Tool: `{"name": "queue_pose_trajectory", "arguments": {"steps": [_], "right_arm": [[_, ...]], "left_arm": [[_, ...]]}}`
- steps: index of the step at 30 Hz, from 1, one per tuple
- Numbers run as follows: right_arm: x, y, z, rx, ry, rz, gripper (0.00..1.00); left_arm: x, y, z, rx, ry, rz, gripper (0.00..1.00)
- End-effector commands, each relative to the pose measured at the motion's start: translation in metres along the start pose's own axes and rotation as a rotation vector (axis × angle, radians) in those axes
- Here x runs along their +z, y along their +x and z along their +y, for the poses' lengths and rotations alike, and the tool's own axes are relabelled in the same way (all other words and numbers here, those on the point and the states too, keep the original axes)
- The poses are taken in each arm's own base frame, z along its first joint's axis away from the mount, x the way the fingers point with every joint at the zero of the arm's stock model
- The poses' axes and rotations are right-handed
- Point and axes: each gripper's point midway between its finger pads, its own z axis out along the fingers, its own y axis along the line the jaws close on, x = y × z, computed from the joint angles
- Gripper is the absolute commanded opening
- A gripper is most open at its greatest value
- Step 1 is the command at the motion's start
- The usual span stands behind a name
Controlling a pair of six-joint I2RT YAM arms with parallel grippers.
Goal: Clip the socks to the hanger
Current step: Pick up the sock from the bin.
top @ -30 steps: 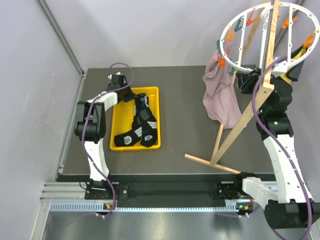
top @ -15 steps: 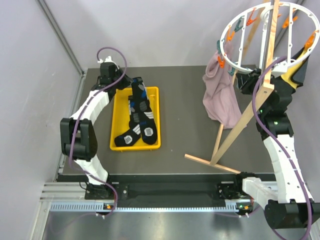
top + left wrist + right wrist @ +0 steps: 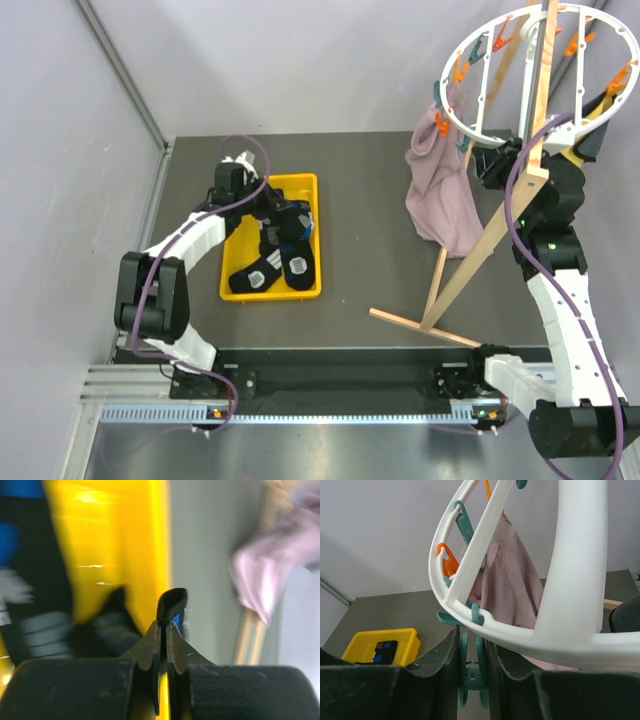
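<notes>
Left gripper point(image 3: 263, 204) is pinched tight on the cuff end of the long black socks with grey and white patches and blue marks point(image 3: 285, 255). The wrist view shows a black fold with a blue spot sticking out past the closed jaws.

The rest of the pair lies in the yellow rectangular plastic tray point(image 3: 232, 250). Long axis runs roughly 12 to 6 o'clock, cuffs at 12 under the gripper, toes at 6.

Key relation: the large round white plastic hanger ring with orange and teal clips point(image 3: 575, 555) sits at about 2 o'clock from the left gripper, well apart and raised on its light wooden frame point(image 3: 490, 245). A pink-mauve cloth garment point(image 3: 445, 205) hangs between the two, at the ring's near-left rim.

Right gripper point(image 3: 472, 641) is right at the ring, jaws closed on a teal plastic clip point(image 3: 470, 680) hanging under the rim.

My read: the left arm is the only one near the socks, so it carries the cuff across toward 2 o'clock and up to that clip. The hanging tail may drag on the tray wall or brush the garment.
</notes>
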Motion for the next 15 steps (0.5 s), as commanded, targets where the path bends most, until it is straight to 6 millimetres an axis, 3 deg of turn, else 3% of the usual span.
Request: {"name": "queue_pose_trajectory", "arguments": {"steps": [1, 4, 8, 10, 13, 14, 15], "right_arm": [[-0.007, 0.018, 0.001, 0.021, -0.008, 0.09, 0.0], [-0.008, 0.017, 0.001, 0.025, -0.01, 0.091, 0.0], [-0.007, 0.018, 0.006, 0.042, -0.034, 0.095, 0.0], [-0.006, 0.019, 0.007, 0.049, -0.041, 0.099, 0.0], [-0.004, 0.02, 0.01, 0.064, -0.056, 0.108, 0.0], [-0.004, 0.019, 0.012, 0.071, -0.064, 0.106, 0.0], [-0.004, 0.019, 0.012, 0.074, -0.064, 0.105, 0.0]], "left_arm": [[-0.044, -0.016, -0.102, 0.183, 0.348, -0.088, 0.0], [-0.078, -0.016, -0.153, 0.279, 0.495, -0.119, 0.0], [-0.136, -0.021, -0.24, 0.411, 0.75, -0.178, 0.0], [-0.162, -0.013, -0.282, 0.462, 0.878, -0.175, 0.0], [-0.177, -0.001, -0.318, 0.455, 1.021, -0.155, 0.0], [-0.169, 0.003, -0.323, 0.406, 1.039, -0.114, 0.0], [-0.174, 0.007, -0.334, 0.415, 1.096, -0.118, 0.0]]}}
